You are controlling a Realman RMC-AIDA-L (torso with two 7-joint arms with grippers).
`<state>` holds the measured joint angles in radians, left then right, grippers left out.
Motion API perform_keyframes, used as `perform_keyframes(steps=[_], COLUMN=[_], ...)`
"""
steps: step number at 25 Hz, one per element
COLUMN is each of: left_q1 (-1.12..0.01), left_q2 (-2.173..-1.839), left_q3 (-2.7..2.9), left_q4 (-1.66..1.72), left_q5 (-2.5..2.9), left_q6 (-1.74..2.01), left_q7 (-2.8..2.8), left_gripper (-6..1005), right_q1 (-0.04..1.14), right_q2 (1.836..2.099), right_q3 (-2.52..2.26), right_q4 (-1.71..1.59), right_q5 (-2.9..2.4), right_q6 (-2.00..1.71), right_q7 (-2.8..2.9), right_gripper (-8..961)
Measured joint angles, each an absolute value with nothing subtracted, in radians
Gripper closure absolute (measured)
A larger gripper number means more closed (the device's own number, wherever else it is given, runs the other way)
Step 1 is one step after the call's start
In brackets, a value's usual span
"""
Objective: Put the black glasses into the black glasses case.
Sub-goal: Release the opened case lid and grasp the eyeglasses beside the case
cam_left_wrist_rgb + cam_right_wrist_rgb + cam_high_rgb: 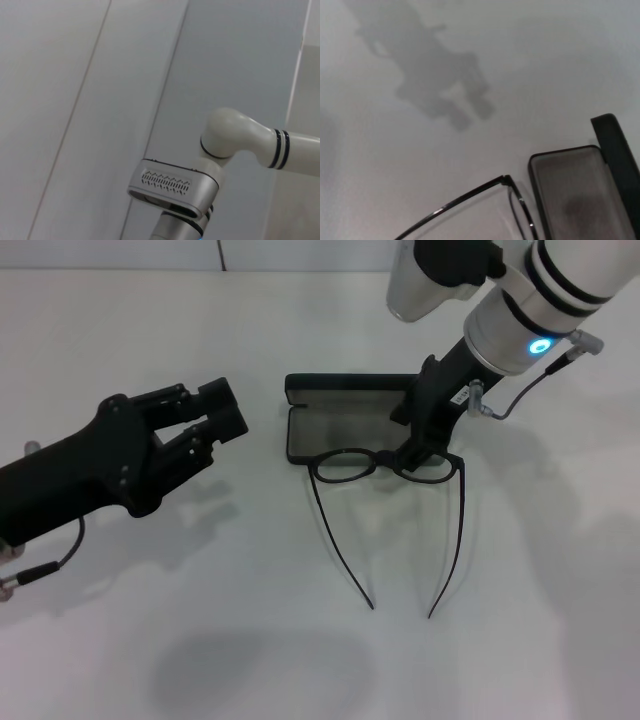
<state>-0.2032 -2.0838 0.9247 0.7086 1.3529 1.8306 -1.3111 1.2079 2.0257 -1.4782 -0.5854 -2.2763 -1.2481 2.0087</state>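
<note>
One right gripper (angled down) meets the black glasses.

White table, grey panelled wall.

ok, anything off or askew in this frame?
Nothing damaged. The black glasses have their temple arms unfolded, front at the near edge of the open black glasses case, right end effector at the frame. Left end effector idle nearby.

Open black glasses case lies behind the black glasses, partly covered by the right gripper; table around bare.
</note>
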Motion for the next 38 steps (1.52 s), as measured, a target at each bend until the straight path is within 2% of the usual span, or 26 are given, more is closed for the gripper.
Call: perform_keyframes(steps=[6, 23, 28, 31, 36, 38], left_q1=[-0.211, -0.224, -0.224, -0.224, -0.225, -0.227], left_q2=[-2.082, -2.086, -2.086, -2.086, -2.086, -2.086], left_q3=[0.92, 0.919, 0.919, 0.919, 0.919, 0.919], left_q4=[0.636, 0.586, 0.579, 0.579, 0.578, 0.578], left_q5=[1.333, 1.316, 1.316, 1.316, 1.316, 1.316], left_q6=[1.831, 1.832, 1.832, 1.832, 1.83, 1.83], left_q7=[-1.264, -1.229, -1.224, -1.224, -1.224, -1.224], left_gripper=[732, 760, 768, 773, 782, 785], right_q1=[1.212, 1.199, 1.193, 1.191, 1.189, 1.187], right_q2=[2.028, 2.028, 2.028, 2.028, 2.028, 2.028], right_q3=[-1.482, -1.573, -1.585, -1.586, -1.605, -1.612], right_q4=[-0.521, -0.462, -0.461, -0.461, -0.463, -0.465], right_q5=[-2.224, -2.091, -2.081, -2.08, -2.076, -2.073], right_q6=[-1.205, -1.156, -1.15, -1.144, -1.139, -1.136], right_q7=[1.952, 1.887, 1.889, 1.89, 1.89, 1.89], right_gripper=[333, 516, 607, 751, 885, 890])
